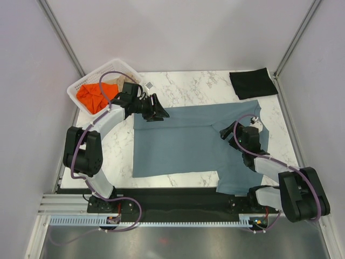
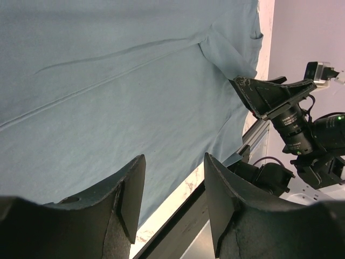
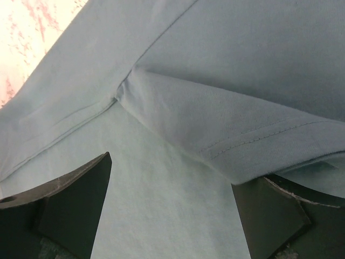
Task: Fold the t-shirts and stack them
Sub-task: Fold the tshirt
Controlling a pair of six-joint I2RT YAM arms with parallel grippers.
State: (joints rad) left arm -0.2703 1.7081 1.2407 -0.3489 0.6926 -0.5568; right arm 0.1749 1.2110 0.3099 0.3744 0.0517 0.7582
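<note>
A slate blue-grey t-shirt [image 1: 180, 143] lies spread flat across the middle of the table, its right part reaching the near edge. My left gripper [image 1: 157, 111] hovers at the shirt's far left corner, open, and the left wrist view shows nothing between the fingers [image 2: 129, 194]; the shirt [image 2: 108, 91] lies beyond them. My right gripper [image 1: 228, 133] is low over the shirt's right side, wide open [image 3: 172, 210], above a folded sleeve hem [image 3: 253, 140]. A folded black t-shirt [image 1: 249, 82] lies at the back right. Orange [image 1: 90, 97] and beige [image 1: 110, 79] shirts sit in the basket.
The white lattice basket [image 1: 114, 66] stands at the back left corner, just behind my left arm. A small white-grey object [image 1: 147, 85] lies beside it. Walls close the table on three sides. A black strip and rail [image 1: 178, 202] run along the near edge.
</note>
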